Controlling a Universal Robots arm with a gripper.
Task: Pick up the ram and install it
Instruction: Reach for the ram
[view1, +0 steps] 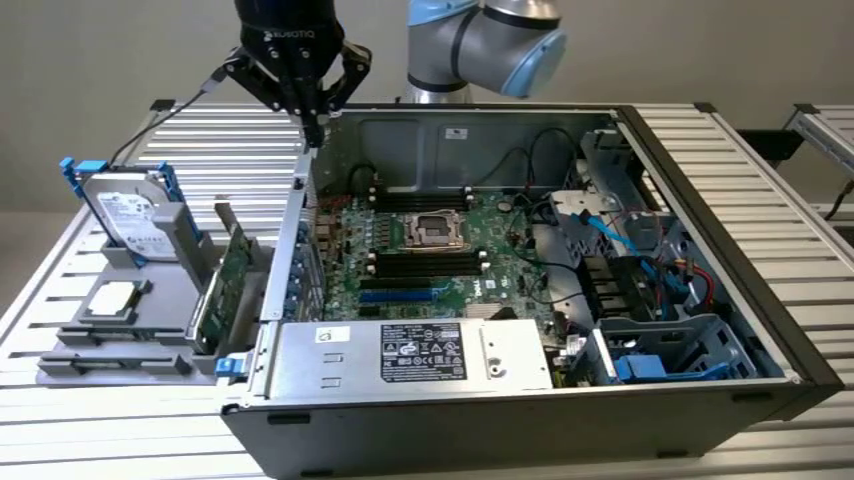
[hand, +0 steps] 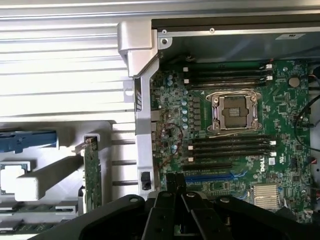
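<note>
My gripper (view1: 311, 128) hangs over the far corner of the open computer case (view1: 441, 425), at the exterior view's left, just above the case wall. Its black fingers (hand: 176, 181) are pressed together with nothing between them. The ram (view1: 118, 362) stands on edge as a dark-green stick in the grey holder outside the case, and its green strip (hand: 35, 207) also shows in the wrist view. It is well away from the gripper. On the motherboard, the long black memory slots (view1: 424, 264) (hand: 227, 147) sit beside the CPU socket (view1: 434, 229).
A large green expansion card (view1: 234, 268) (hand: 92, 172) stands upright in the holder by the case wall. A hard drive (view1: 134, 215) in a blue bracket and a loose processor (view1: 114, 298) sit further left. The power supply (view1: 427, 352) and cables (view1: 601, 225) fill the case's near and right sides.
</note>
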